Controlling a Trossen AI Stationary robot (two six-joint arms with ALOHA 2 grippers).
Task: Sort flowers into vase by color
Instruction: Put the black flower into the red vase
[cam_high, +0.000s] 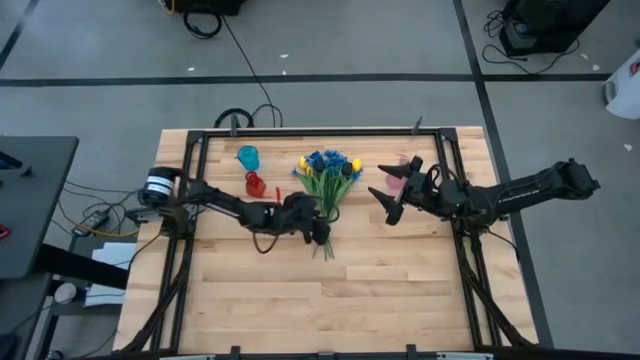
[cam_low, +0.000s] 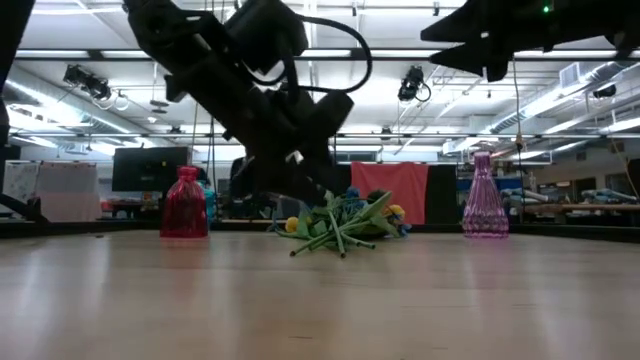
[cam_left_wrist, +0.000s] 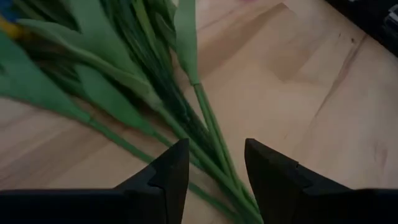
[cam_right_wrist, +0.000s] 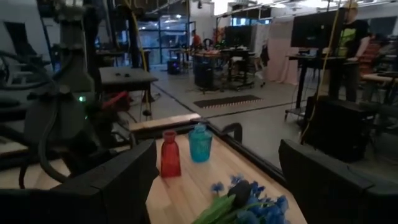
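From above, the flowers (cam_high: 328, 180) lay bundled mid-desk, the left hand (cam_high: 318, 232) at their stems; the right hand (cam_high: 388, 207) hung wide open nearby. In the left wrist view its fingers (cam_left_wrist: 171, 174) straddled several stems unclosed — closing might drag mixed colours.

No text, label or number seems readable in any view.
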